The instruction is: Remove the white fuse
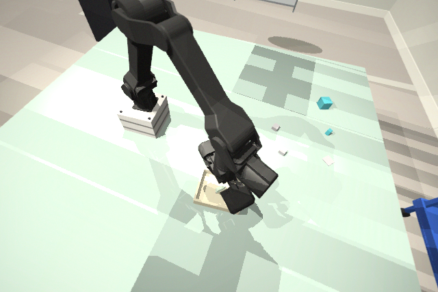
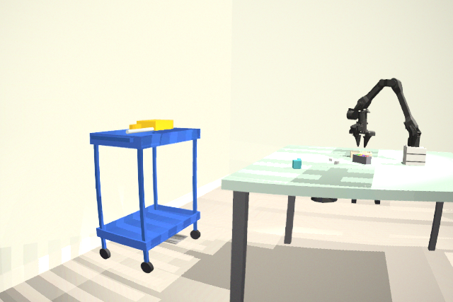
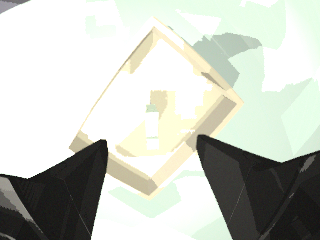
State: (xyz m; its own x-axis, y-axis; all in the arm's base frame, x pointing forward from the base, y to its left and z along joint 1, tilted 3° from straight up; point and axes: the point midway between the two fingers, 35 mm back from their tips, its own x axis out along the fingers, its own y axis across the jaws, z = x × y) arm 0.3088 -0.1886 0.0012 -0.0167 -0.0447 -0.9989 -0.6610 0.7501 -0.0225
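Note:
My gripper (image 1: 230, 190) (image 2: 362, 143) (image 3: 152, 144) is open and hangs above the shallow beige tray (image 1: 199, 189) (image 2: 357, 152) (image 3: 134, 175). The white fuse (image 1: 221, 189) (image 3: 158, 103) is small and pale. It shows inside the tray's outline, below the fingertips and apart from both fingers. I cannot tell whether it rests on the tray floor. The grey fuse block (image 2: 362, 160), with coloured fuses in it, stands beside the tray and clear of the fingers. In the top view the arm hides it.
Two cyan cubes (image 1: 324, 102) (image 1: 328, 131) and small pale pieces (image 1: 276, 127) (image 1: 282, 152) (image 1: 328, 160) lie to the right on the table. The arm's base block (image 1: 144, 119) stands at the left. A blue cart (image 2: 146, 138) stands off the table.

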